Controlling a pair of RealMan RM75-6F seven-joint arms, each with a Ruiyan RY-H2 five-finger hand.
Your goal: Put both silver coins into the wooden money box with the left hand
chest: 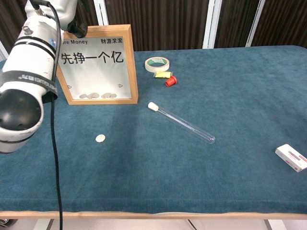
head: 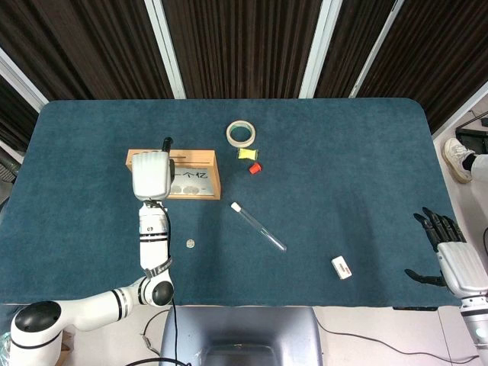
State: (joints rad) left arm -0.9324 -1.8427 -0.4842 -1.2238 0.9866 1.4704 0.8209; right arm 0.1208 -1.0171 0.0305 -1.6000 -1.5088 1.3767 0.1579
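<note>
Nearest to us, the robot's white right hand [head: 456, 255] sits at the edge of the blue felt-covered counter [head: 343, 160], cut off by the frame; its dark fingers [head: 438, 226] are spread apart and hold nothing. A little further in lie a small white rectangular eraser-like block [chest: 291, 157] and a long clear glass test tube with a white cap [chest: 181, 122], both well apart from either hand.

One small round silver coin [chest: 100, 138] lies flat on the counter beside the left forearm, short of the wooden-framed money box with a white front panel [chest: 98, 64]. We see several coins resting at the bottom of the box behind its window. We cannot make out a second loose coin anywhere.

The white left hand [head: 151, 174] hangs over the top edge of the box, back toward the head camera. Its fingers are hidden beneath the palm, and the chest view crops them out, so we cannot tell whether they pinch anything.

Beyond the fingers, past the box, sit a small red plastic cap [chest: 171, 81], a yellow scrap-like item [chest: 162, 74] and a ring of pale masking tape [chest: 158, 63].
</note>
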